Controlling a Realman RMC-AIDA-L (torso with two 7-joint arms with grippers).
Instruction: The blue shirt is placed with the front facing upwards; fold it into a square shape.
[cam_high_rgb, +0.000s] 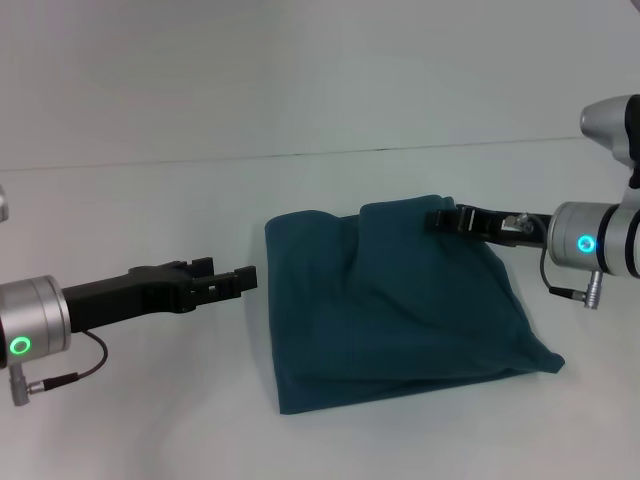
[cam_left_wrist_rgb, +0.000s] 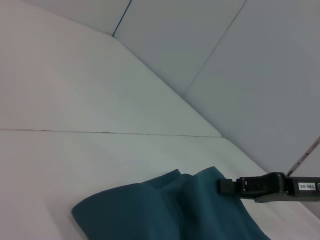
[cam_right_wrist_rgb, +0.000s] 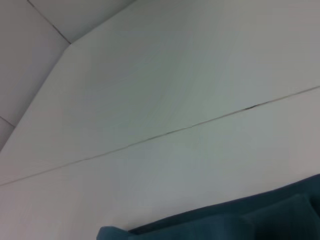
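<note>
The blue shirt (cam_high_rgb: 400, 310) lies folded into a rough, thick rectangle in the middle of the white table (cam_high_rgb: 130, 200), plain teal side up, with a rumpled raised flap at its far right corner. My right gripper (cam_high_rgb: 440, 219) comes in from the right and is closing on the edge of that flap; the left wrist view shows its black tip (cam_left_wrist_rgb: 223, 186) against the cloth (cam_left_wrist_rgb: 165, 210). My left gripper (cam_high_rgb: 240, 278) hovers open just left of the shirt's left edge, apart from it. A strip of the shirt (cam_right_wrist_rgb: 240, 225) shows in the right wrist view.
A thin seam (cam_high_rgb: 150, 163) runs across the table behind the shirt, where two parts of the white surface meet. Bare white surface surrounds the shirt on all sides.
</note>
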